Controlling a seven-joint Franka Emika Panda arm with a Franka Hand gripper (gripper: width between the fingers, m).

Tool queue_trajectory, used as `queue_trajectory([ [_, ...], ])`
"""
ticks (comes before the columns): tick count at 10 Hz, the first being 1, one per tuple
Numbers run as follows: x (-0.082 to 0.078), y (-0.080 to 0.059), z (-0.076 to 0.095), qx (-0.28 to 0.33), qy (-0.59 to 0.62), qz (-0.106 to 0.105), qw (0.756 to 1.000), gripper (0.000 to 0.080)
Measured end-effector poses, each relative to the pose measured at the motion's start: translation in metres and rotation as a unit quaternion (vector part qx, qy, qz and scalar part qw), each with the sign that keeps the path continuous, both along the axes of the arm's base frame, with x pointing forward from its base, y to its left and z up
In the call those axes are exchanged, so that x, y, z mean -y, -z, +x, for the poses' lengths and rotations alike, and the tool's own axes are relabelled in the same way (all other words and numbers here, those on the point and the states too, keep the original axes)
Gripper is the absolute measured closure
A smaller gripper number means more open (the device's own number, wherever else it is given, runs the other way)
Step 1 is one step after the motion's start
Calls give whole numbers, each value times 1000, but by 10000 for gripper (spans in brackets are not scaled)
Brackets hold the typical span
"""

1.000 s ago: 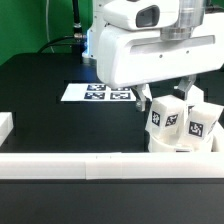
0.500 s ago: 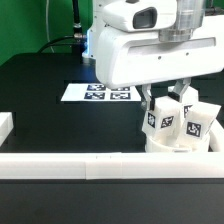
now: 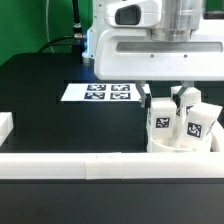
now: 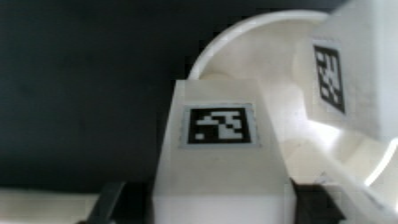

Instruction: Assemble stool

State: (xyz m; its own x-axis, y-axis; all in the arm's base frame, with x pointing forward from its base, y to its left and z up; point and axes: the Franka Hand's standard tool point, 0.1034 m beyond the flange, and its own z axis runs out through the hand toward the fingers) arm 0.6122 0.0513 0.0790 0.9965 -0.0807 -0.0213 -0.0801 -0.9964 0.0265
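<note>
**Operator:** Clutter near the arm, what do you see?

**Observer:** Your marker board lies flat on the black table, on the exterior view's left of the stool parts and apart from them. A long white rail runs along the near edge of the table, and a short white block sits at the far left of that view. The rail passes right in front of the stool seat, so you only get the seat's upper rim there.

**Operator:** And the stool itself?

**Observer:** The seat sits at the exterior view's right, just behind the rail. Two tagged legs stand on it: the left leg upright and the right leg leaning outward, close together. A third tagged leg stands behind them.

**Operator:** Gripper?

**Observer:** Your gripper hangs directly above the legs, its big white body hiding the table behind. In the wrist view a tagged leg fills the middle with dark fingers at either side of its top end, the seat's curved wall beyond. The fingers press on the leg.

**Operator:** Surroundings?

**Observer:** Green backdrop behind the table, with dark cables hanging down
</note>
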Motion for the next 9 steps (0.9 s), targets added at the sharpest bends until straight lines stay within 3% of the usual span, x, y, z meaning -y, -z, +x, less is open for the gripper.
queue_trajectory([
  [2,-4,0,0,7,154,-4,988,465],
  [4,-3,0,0,14,310,-9,950,464],
  [6,-2,-1,1,16,360,-10,933,464],
  [9,-1,-1,1,19,465,-12,885,464],
])
